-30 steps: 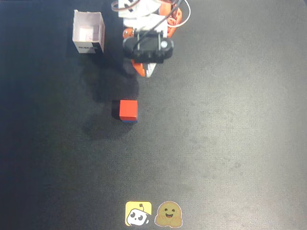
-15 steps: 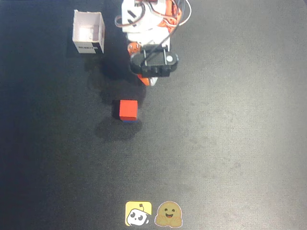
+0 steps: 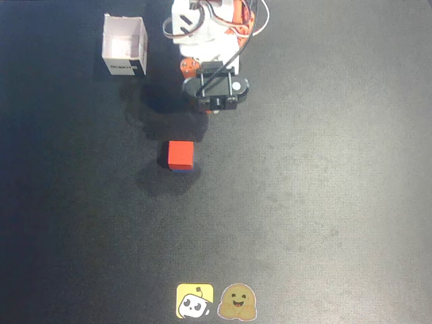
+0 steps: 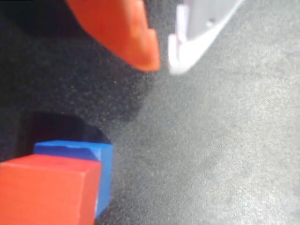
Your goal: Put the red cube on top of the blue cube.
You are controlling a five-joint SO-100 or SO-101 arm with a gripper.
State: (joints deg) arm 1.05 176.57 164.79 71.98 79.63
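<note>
While the red cube [image 4: 47,190] sits stacked on the blue cube [image 4: 101,166], slightly off-centre, on the desk [image 3: 304,202], the fingers [image 4: 161,58] hang shut and empty, well apart from it. Any low sweep of the arm could knock the stack over.

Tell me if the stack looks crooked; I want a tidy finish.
Slightly. In the wrist view the red cube sits on the blue cube shifted sideways, leaving a strip of blue top bare. The pincer is clear of both.
</note>
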